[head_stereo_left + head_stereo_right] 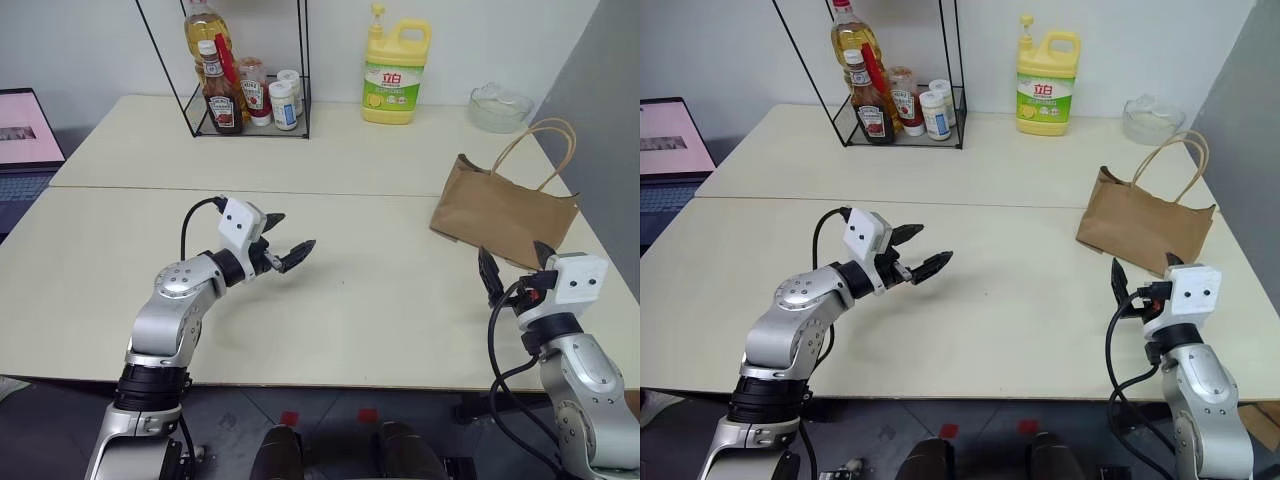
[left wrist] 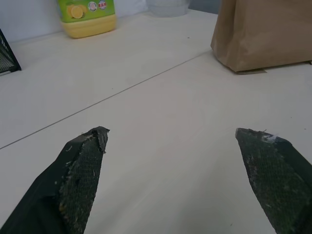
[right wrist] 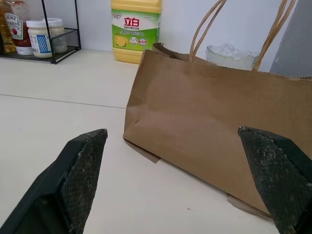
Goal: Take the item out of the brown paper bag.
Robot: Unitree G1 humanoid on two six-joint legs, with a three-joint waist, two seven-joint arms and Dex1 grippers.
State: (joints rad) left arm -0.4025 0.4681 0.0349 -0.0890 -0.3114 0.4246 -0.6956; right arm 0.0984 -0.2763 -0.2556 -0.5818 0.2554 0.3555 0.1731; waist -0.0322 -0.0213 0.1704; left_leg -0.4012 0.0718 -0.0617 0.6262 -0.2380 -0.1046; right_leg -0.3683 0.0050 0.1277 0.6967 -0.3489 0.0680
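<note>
Grippers wide, nothing held

Left gripper (image 1: 282, 243) and right gripper (image 1: 515, 264) both spread fully, empty, above the table (image 1: 360, 300). Brown paper bag (image 1: 500, 215) lies just ahead of the right gripper, untouched, well off to the left gripper's right. Item can't be seen.

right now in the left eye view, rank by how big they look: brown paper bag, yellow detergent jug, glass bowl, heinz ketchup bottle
1. brown paper bag, clearly largest
2. yellow detergent jug
3. glass bowl and Heinz ketchup bottle look about alike, one wide, one tall, so unranked. The bag sits nearer the camera, which inflates it.
</note>
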